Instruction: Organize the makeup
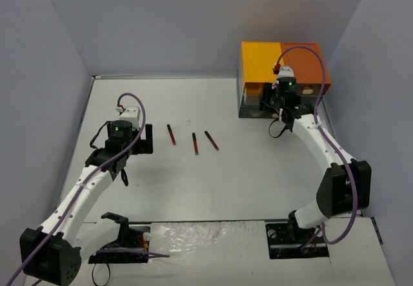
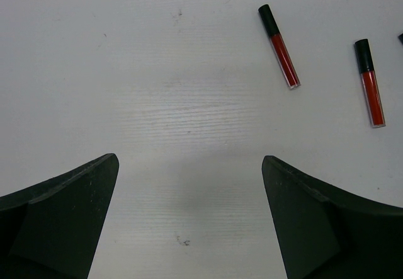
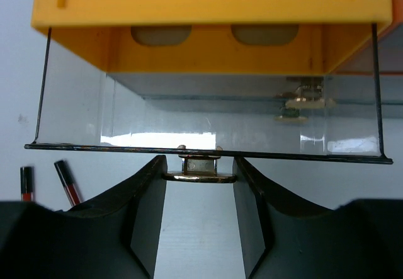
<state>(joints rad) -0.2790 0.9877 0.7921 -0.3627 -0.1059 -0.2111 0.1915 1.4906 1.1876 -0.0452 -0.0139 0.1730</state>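
Note:
Three dark red thin sticks [image 1: 171,134] [image 1: 194,143] [image 1: 211,140] lie on the white table in mid-view. Two of them show in the left wrist view [image 2: 279,46] [image 2: 369,82], and two in the right wrist view [image 3: 26,184] [image 3: 67,181]. My left gripper [image 1: 139,139] [image 2: 189,165] is open and empty, just left of the sticks. My right gripper [image 1: 274,102] [image 3: 199,165] is shut on the brass handle [image 3: 200,177] of a clear drawer [image 3: 208,150], which is pulled partly out. Compacts, discs, palette and sponge are out of view.
The yellow-and-orange-topped drawer unit [image 1: 284,57] stands at the back right against the wall. Small beige shapes [image 3: 302,102] show through the clear drawer, and I cannot tell what they are. Grey walls close the table on the left, back and right.

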